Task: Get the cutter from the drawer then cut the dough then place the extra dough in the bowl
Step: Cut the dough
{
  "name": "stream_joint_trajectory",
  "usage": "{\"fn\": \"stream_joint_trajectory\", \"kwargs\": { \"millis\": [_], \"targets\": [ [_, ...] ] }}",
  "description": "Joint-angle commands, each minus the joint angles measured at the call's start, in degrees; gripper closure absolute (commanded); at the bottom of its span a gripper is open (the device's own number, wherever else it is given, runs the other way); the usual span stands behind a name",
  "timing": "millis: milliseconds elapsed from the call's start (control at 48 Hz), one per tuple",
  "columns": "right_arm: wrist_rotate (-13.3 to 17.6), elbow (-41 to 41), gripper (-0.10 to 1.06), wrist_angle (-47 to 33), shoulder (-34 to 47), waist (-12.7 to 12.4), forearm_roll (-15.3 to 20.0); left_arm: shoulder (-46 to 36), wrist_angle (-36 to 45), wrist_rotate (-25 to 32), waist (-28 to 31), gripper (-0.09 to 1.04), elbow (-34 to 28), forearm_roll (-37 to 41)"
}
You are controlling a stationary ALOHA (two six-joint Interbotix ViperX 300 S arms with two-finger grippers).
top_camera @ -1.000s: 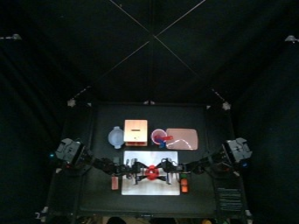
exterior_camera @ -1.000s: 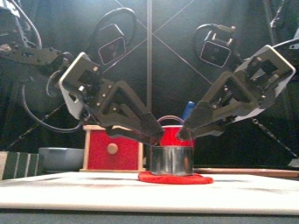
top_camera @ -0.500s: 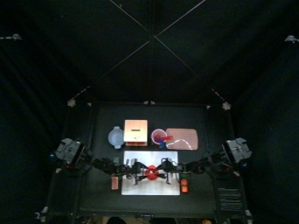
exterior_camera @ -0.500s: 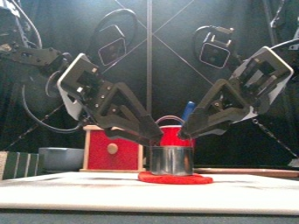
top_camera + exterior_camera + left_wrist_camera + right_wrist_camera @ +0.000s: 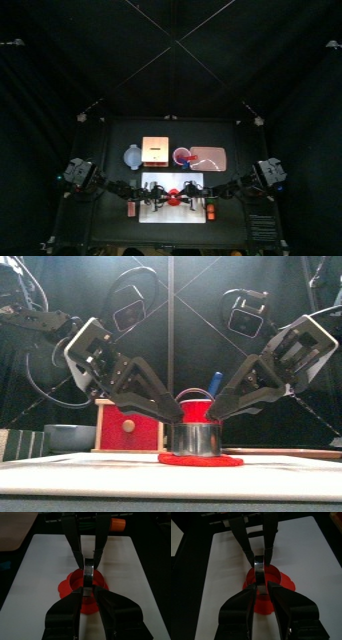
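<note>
One black desk [image 5: 114, 232] carries everything, and the two arms slope down to meet low over its front middle. The white cutting board [image 5: 154, 214] lies straight beneath both claws and spreads out past them on either side. Behind the left claw [image 5: 85, 592], toward the back curtain, stands the pale wooden box [image 5: 155, 150], its red drawer front facing forward. Behind the right claw [image 5: 259, 587] lies the flat pink tray [image 5: 218, 161]. The blue-grey bowl [image 5: 131, 155] sits behind the left claw too, just beside the box on its outer side. In the front view the red cup [image 5: 198, 409] shows in the gap between the two claws, farther back than either, with a blue knife [image 5: 215, 383] sticking up from it. Directly under the claw tips the round metal cutter [image 5: 197, 438] stands upright on the board, set into the red dough [image 5: 201, 460], which shows as a flat rim around its base. Each claw is drawn narrow, its jaws nearly together and pinching the cutter's top edge, the left on one side and the right on the opposite side, tips facing each other.
</note>
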Motion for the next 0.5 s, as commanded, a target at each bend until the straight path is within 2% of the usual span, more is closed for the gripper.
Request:
{"fn": "stream_joint_trajectory", "kwargs": {
  "millis": [21,167,312,500],
  "targets": [
    [0.1,-0.9,0.32,0.2,-0.8,-0.1,-0.1,-1.2,0.1,-0.1,0.1,0.29,-1.1,0.0],
    [0.2,-1.0,0.38,0.7,-0.7,-0.1,-0.1,-1.2,0.2,0.1,0.2,0.31,-1.1,0.1],
    [-0.1,-1.1,0.43,1.1,-0.7,-0.1,-0.1,-1.2,0.3,0.1,0.1,0.39,-1.1,0.2],
    [-0.2,-1.3,0.44,2.0,-0.3,-0.1,-0.2,-1.1,2.7,0.1,0.0,0.45,-1.1,0.4]
  ]
}}
